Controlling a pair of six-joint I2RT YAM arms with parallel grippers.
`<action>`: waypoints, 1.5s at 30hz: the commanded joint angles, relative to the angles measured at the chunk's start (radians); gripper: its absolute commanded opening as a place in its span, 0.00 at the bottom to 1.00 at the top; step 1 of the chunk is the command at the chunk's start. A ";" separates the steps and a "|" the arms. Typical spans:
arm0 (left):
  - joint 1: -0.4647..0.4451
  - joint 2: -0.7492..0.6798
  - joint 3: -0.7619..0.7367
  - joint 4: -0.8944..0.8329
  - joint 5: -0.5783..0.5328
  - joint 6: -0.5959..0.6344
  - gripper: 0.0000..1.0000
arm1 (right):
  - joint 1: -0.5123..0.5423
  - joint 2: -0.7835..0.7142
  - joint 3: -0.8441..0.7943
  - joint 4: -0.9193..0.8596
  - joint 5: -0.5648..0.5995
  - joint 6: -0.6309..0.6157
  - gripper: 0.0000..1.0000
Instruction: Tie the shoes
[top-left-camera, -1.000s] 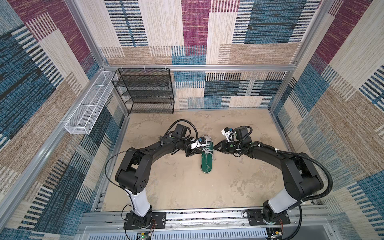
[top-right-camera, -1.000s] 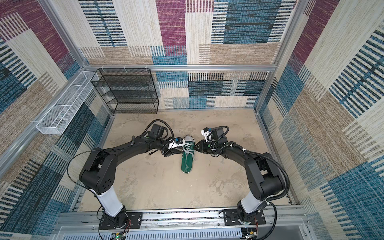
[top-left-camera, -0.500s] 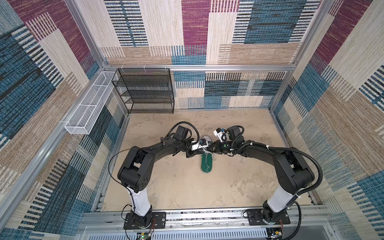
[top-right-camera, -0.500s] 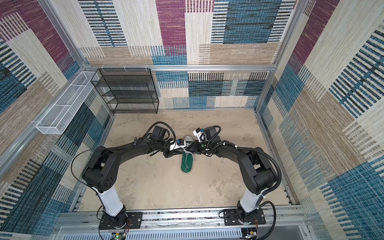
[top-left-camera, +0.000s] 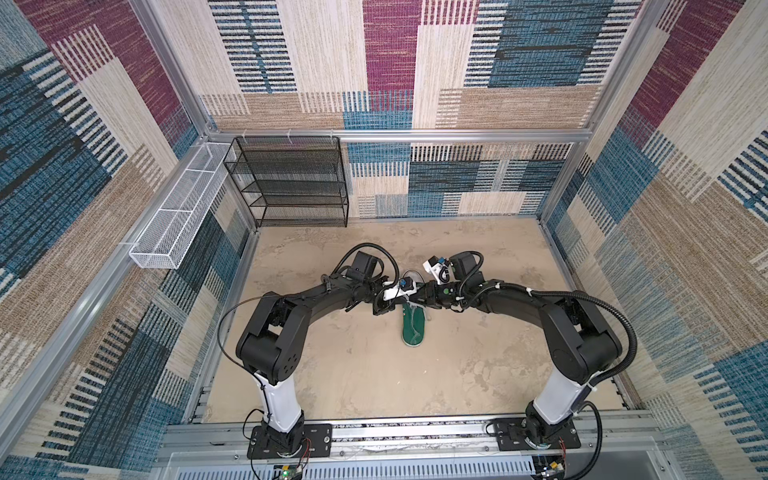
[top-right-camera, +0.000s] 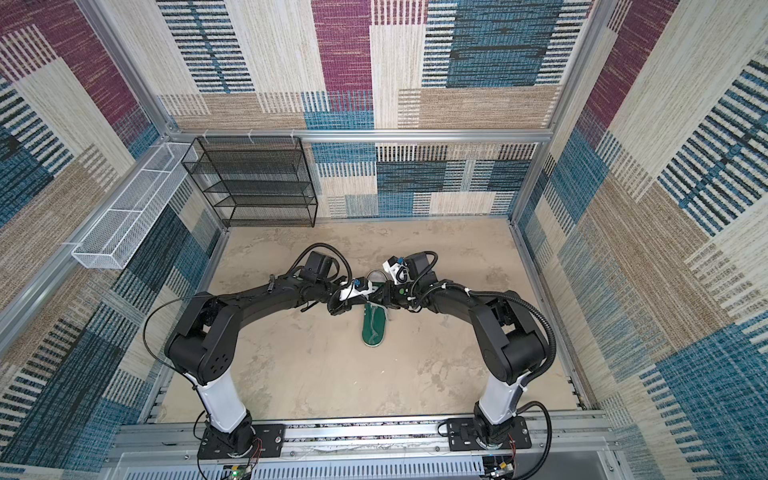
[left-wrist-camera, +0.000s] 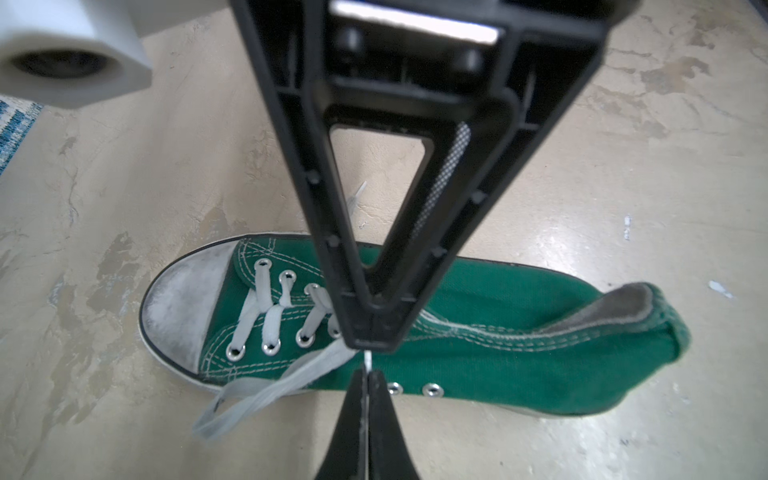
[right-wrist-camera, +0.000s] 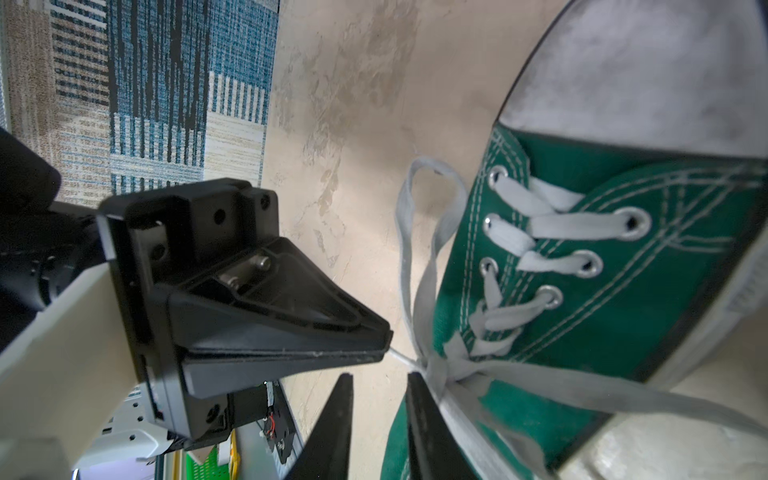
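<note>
The green shoe (top-left-camera: 413, 328) (top-right-camera: 374, 328) lies mid-floor, toe to the back, heel toward me. In both top views my two grippers meet over its laced front and hide it. In the left wrist view my left gripper (left-wrist-camera: 367, 386) is shut on a thin whitish lace end beside the shoe (left-wrist-camera: 519, 357). The right gripper (left-wrist-camera: 374, 345) reaches in at a slant just beyond it. A loose lace (left-wrist-camera: 266, 395) trails onto the floor. In the right wrist view my right gripper (right-wrist-camera: 380, 376) is open with bare floor between its fingers. The lace knot (right-wrist-camera: 440, 365) lies against one finger's outer side.
A black wire shoe rack (top-left-camera: 291, 183) stands against the back wall at the left. A white wire basket (top-left-camera: 174, 220) hangs on the left wall. Carpeted walls and metal rails enclose the beige floor (top-left-camera: 374, 374).
The right gripper has moved in from the shoe's side and now meets the left one over its laces. The left gripper has closed on a lace. The right gripper's fingers are still parted a little.
</note>
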 joint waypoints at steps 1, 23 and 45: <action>0.000 -0.008 0.002 0.014 -0.010 -0.018 0.00 | 0.004 -0.020 0.024 -0.081 0.117 -0.077 0.30; 0.001 -0.042 -0.017 0.004 -0.035 -0.034 0.00 | 0.060 0.053 0.086 -0.197 0.264 -0.176 0.23; 0.008 -0.120 -0.072 -0.061 -0.166 -0.074 0.00 | 0.059 0.039 0.076 -0.185 0.262 -0.171 0.22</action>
